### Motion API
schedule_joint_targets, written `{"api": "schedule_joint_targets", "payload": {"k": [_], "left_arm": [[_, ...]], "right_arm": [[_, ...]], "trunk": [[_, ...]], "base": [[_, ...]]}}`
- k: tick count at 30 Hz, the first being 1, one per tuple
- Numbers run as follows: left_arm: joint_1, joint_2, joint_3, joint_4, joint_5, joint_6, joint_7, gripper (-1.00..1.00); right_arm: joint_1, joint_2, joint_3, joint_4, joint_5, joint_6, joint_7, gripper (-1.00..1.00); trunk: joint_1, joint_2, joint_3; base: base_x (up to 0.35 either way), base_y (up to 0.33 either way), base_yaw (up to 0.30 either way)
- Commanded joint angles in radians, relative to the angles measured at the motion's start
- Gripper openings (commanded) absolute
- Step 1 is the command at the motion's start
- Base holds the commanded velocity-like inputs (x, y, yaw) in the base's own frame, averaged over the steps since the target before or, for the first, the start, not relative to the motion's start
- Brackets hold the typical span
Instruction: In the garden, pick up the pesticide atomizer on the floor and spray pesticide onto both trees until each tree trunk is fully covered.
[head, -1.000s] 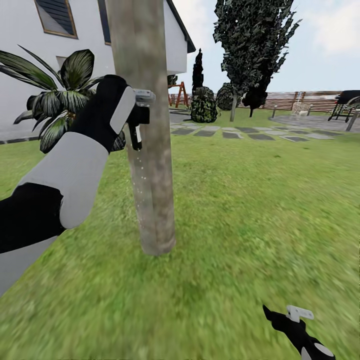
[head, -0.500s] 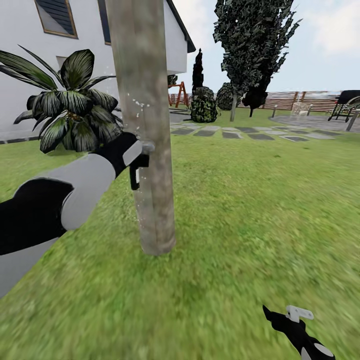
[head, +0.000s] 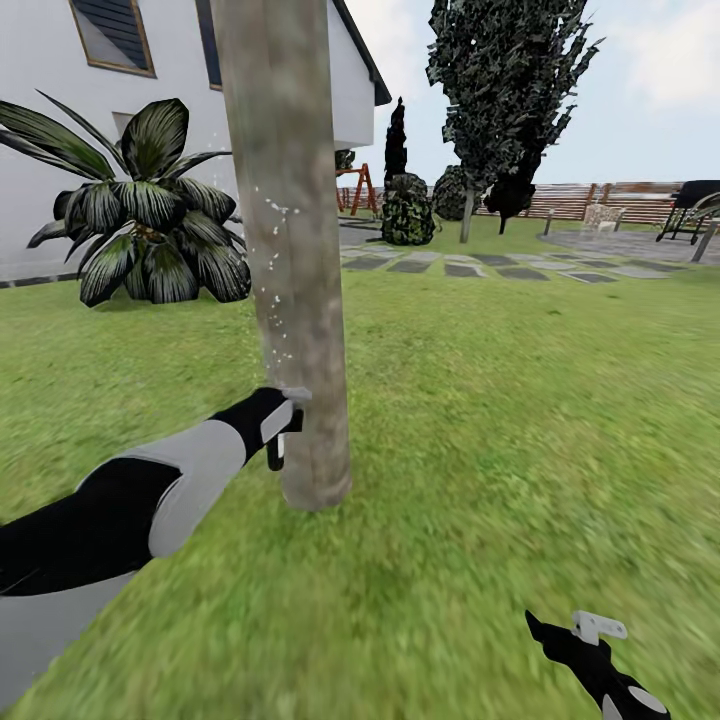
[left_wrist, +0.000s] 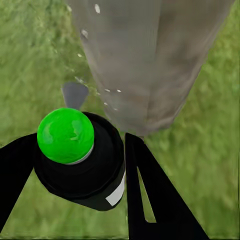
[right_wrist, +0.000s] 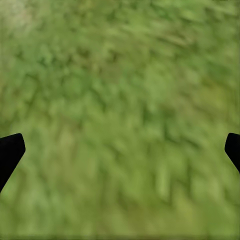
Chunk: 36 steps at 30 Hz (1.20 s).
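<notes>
**— Where does the trunk sit from your gripper right now?**

My left gripper (head: 283, 432) is low on the near-left side of the tree trunk (head: 290, 250), just beside the bark and a little above the grass (head: 480, 420). The trunk lies straight ahead of my fingers and slightly right. Its long axis runs bolt upright, so any coverage I add has to travel along that vertical line. My left arm is far the nearer one; my right gripper (head: 585, 640) hangs well apart at the near right, over bare lawn.

**— And what are the grippers doing?**

The left one is pinching the pesticide atomizer (left_wrist: 80, 160), a small dark can with a round bright green top, held between both fingers with its top towards the trunk. The right one is spread wide with nothing between its fingers.

**— How does the trunk look?**

Smooth, round, grey-brown and mottled, thick as a post, no branches in view. A loose scatter of white specks (head: 275, 215) shows on its left face, from about mid-height down towards my gripper.

**— So what does the next move turn on?**

I judge it turns on keeping the nozzle square to that upright column, and on reaching the far and right faces, which I cannot see from here.
</notes>
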Motion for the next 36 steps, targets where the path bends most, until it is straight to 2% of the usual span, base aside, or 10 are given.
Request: {"api": "schedule_joint_targets", "payload": {"k": [1, 5, 13, 15, 17, 19, 22, 25, 30, 36], "left_arm": [[0.021, 0.000, -0.008, -0.001, -0.004, -0.009, 0.000, -1.00], [0.086, -0.001, -0.009, -0.001, -0.004, -0.054, 0.000, -1.00], [0.161, 0.001, -0.008, -0.001, -0.006, -0.063, 0.001, -1.00], [0.198, 0.002, -0.008, -0.002, -0.009, -0.065, 0.001, -1.00], [0.207, 0.004, -0.007, -0.002, -0.010, -0.072, 0.001, -1.00], [0.219, 0.011, -0.007, -0.001, -0.008, -0.115, 0.002, -1.00], [0.264, 0.016, -0.008, -0.002, -0.005, -0.172, 0.001, -1.00], [0.273, 0.015, -0.008, -0.003, -0.005, -0.196, 0.002, -1.00], [0.275, 0.014, -0.008, -0.002, -0.004, -0.200, 0.001, -1.00], [0.275, 0.014, -0.008, -0.001, -0.004, -0.200, 0.001, -1.00]], "right_arm": [[0.000, 0.000, 0.000, 0.001, 0.000, 0.000, 0.000, 1.00], [0.000, 0.000, 0.000, 0.001, 0.000, 0.000, 0.000, 1.00], [0.000, 0.000, 0.001, 0.002, 0.000, 0.000, 0.000, 1.00], [0.000, 0.000, 0.001, 0.001, 0.000, 0.000, -0.001, 1.00], [0.000, 0.000, 0.001, 0.001, 0.000, 0.000, -0.001, 1.00], [0.000, 0.000, -0.002, -0.004, -0.001, 0.000, -0.001, 1.00], [0.000, -0.003, -0.005, -0.007, -0.003, 0.000, 0.000, 1.00], [0.000, -0.001, -0.003, -0.008, -0.002, 0.000, 0.000, 1.00], [0.000, 0.000, -0.002, -0.008, -0.002, 0.000, 0.000, 1.00], [0.000, 0.000, -0.002, -0.008, -0.002, 0.000, 0.000, 1.00]], "trunk": [[0.000, 0.000, 0.000], [0.000, 0.000, 0.000], [0.000, 0.000, 0.000], [0.000, 0.000, 0.000], [0.000, 0.000, 0.000], [0.000, 0.000, 0.000], [0.000, 0.000, 0.000], [0.000, 0.000, 0.000], [0.000, 0.000, 0.000], [0.000, 0.000, 0.000]], "base": [[0.000, 0.000, 0.000], [0.000, 0.000, 0.000], [0.000, 0.000, 0.000], [0.000, 0.000, 0.000], [0.000, 0.000, 0.000], [0.000, 0.000, 0.000], [0.000, 0.000, 0.037], [0.000, -0.091, 0.235], [0.000, -0.282, 0.266], [0.000, -0.306, 0.087]]}}
